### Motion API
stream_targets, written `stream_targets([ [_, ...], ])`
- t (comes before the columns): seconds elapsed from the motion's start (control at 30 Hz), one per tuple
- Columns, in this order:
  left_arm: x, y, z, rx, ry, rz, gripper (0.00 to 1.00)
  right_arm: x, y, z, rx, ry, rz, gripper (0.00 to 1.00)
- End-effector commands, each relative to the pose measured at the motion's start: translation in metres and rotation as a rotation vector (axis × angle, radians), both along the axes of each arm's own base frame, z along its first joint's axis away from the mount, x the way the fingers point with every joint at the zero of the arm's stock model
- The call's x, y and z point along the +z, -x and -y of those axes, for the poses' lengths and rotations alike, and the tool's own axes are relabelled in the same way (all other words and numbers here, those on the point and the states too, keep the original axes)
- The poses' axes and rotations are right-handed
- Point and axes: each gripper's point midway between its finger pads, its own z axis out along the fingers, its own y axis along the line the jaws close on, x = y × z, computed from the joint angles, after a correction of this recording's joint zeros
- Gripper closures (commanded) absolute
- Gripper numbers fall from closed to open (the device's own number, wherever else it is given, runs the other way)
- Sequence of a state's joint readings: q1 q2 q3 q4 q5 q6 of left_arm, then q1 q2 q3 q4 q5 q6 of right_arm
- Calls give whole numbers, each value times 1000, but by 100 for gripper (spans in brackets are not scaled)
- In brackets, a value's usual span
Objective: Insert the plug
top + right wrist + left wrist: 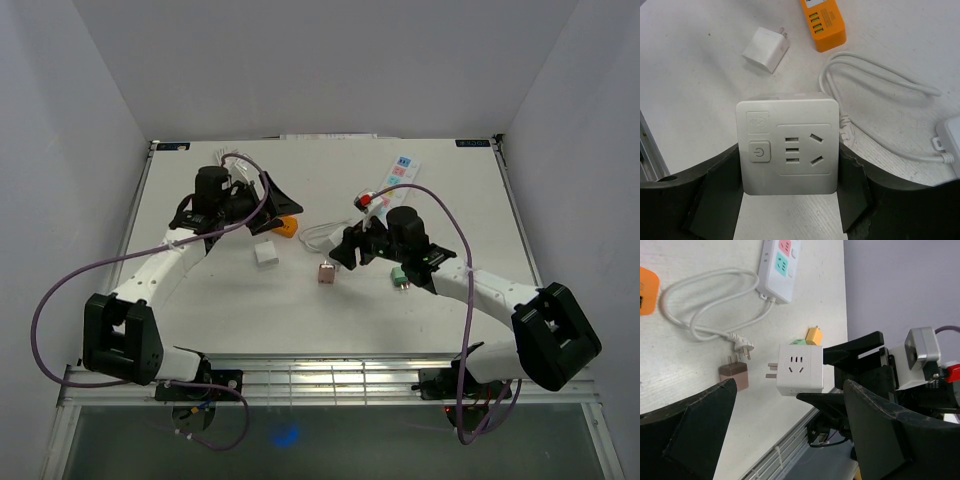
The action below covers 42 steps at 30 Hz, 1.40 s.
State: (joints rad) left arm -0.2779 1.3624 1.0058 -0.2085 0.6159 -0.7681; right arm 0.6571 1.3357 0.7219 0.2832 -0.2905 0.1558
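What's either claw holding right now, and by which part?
Right claw holds the white cube socket, pinched across two opposite side faces. Left claw is open and holds nothing.

Two power strips point(782, 265) point(646, 290), one cube point(787, 145), four adapters point(734, 376) point(798, 341) point(814, 335) point(766, 48)

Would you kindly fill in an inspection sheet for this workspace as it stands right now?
Surface: white table, no spills seen.
Job's things: white socket cube with prongs, held; power strip at the far right, the sockets that show are free.
Clutter: orange charger block, small white charger, brown adapter, green adapter.
Grippers: right gripper, jaws closed on the cube's sides; left gripper, jaws wide open and holding nothing.
Cables: white strip cord in loose loops, its plug lying free; purple arm cables hang off the table's edge.
Surroundings: plain pale walls; nothing else seen.
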Motion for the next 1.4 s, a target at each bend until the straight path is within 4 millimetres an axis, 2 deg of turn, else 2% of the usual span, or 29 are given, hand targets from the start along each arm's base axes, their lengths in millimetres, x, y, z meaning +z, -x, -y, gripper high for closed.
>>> stream_targets([
  [0.0, 24, -21, -19, 59, 36, 25, 2, 21, -19, -1, -48, -38, 48, 75],
  [0.13, 17, -64, -48, 184, 60, -6, 2, 29, -30, 2, -88, -43, 65, 78],
  [0.17, 3, -75, -51, 204, 45, -37, 2, 31, -31, 1, -88, -45, 68, 78],
  [0.2, 6, -86, -53, 221, 37, -25, 2, 32, -32, 0, -89, -44, 69, 78],
  [0.23, 0, -94, -58, 241, 20, -41, 2, 35, -34, -1, -89, -46, 77, 78],
  [0.27, -22, -108, -64, 281, -14, -89, 2, 37, -36, -1, -90, -45, 81, 78],
  [0.3, -18, -121, -69, 307, -27, -83, 2, 36, -37, -1, -90, -41, 81, 78],
  [0.37, -38, -136, -88, 395, -58, -149, 2, 39, -39, -2, -94, -42, 88, 78],
  [0.4, -52, -144, -91, 413, -63, -173, 3, 38, -40, -3, -93, -41, 88, 78],
  [0.43, -51, -154, -96, 440, -42, -154, 3, 39, -41, -4, -92, -42, 89, 78],
  [0.5, -65, -166, -98, 458, -22, -159, 4, 38, -42, -5, -87, -38, 93, 78],
  [0.57, -59, -183, -96, 446, 29, -106, 9, 37, -44, -6, -88, -35, 92, 78],
  [0.6, -73, -190, -94, 440, 35, -118, 11, 37, -44, -6, -85, -34, 94, 78],
  [0.63, -65, -201, -95, 434, 54, -81, 11, 37, -44, -6, -83, -33, 95, 79],
  [0.77, -74, -215, -95, 434, 56, -54, 12, 38, -44, -6, -83, -28, 104, 79],
  [0.8, -71, -219, -96, 435, 60, -26, 12, 38, -45, -5, -87, -28, 109, 79],
  [1.1, -72, -223, -95, 417, 65, 46, 13, 32, -50, -9, -76, -19, 108, 79],
  [1.37, -90, -227, -97, 396, 18, 77, 14, 28, -46, -10, -61, -25, 104, 79],
])
